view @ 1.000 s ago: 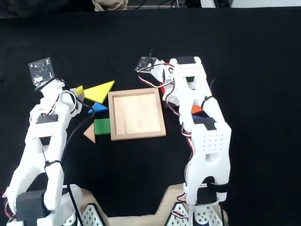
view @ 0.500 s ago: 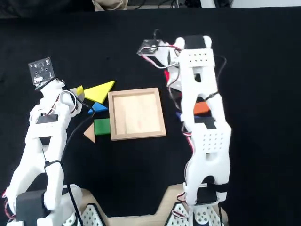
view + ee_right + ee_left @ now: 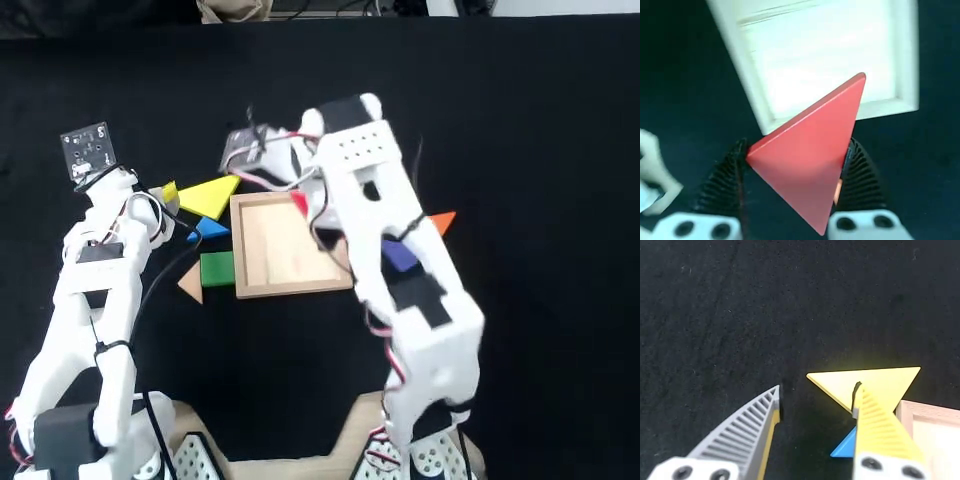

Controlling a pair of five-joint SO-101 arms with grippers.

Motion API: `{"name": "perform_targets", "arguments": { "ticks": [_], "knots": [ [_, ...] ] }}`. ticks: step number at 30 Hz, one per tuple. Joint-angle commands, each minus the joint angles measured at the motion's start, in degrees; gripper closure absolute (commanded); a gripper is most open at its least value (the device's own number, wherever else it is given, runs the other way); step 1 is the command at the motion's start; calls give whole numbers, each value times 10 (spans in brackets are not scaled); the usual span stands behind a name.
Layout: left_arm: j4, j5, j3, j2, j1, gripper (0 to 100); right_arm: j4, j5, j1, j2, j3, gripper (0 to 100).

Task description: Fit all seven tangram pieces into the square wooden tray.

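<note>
Right gripper (image 3: 797, 145) clenched on red triangle (image 3: 810, 150), held over tray (image 3: 743, 65) rim (left gripper (image 3: 817, 386) spread wide beside yellow triangle (image 3: 835, 381) on desk (image 3: 715, 300)).

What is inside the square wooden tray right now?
The square wooden tray shows only bare wood, no pieces, where its floor is visible. The red triangular piece gripped in the right claw and the white arm hide its other part.

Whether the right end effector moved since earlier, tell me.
Yes. The right end effector, shut on the red triangle, swung left from the tray's right side to its far edge.
</note>
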Motion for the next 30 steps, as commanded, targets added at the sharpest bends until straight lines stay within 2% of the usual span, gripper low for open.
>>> {"name": "perform_targets", "arguments": {
  "ticks": [1,7,14,17,23,30],
  "knots": [
    [-9,3,-6,-3,-7,759,17,51,-26,-99,92,963],
    [-11,6,-8,-4,-29,759,-62,81,-45,-144,192,963],
    [-11,6,-7,-4,-29,759,-100,99,-81,-144,211,963],
    [-11,6,-7,-4,-30,759,-195,104,-88,-144,246,963],
    [-11,6,-7,-3,-30,759,-431,192,-86,-144,364,963],
    [-11,6,-7,-3,-29,759,-465,223,-89,-145,377,963]
  ]
}}
